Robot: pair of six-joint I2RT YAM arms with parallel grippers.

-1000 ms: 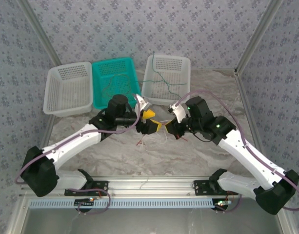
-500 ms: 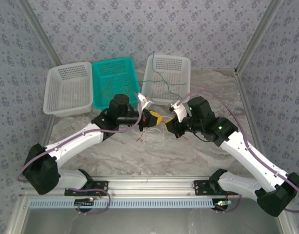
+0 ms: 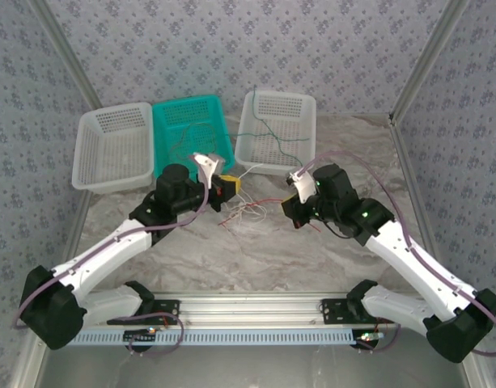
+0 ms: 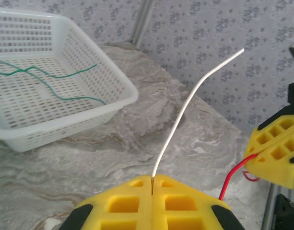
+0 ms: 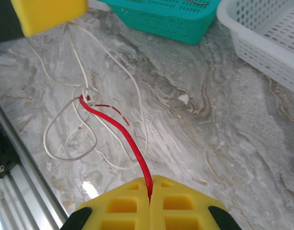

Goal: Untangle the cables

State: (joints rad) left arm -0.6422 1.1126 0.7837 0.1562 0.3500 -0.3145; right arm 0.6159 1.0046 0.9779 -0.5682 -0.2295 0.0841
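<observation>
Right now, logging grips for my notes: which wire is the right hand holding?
The red wire, pinched in the right hand; the left hand pinches the white wire, and the green wire lies in a basket.

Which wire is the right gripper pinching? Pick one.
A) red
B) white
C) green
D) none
A: in the right wrist view the red wire runs straight into the closed seam of the right gripper, which is shut on it; the white wire is clamped in the left gripper.
</observation>
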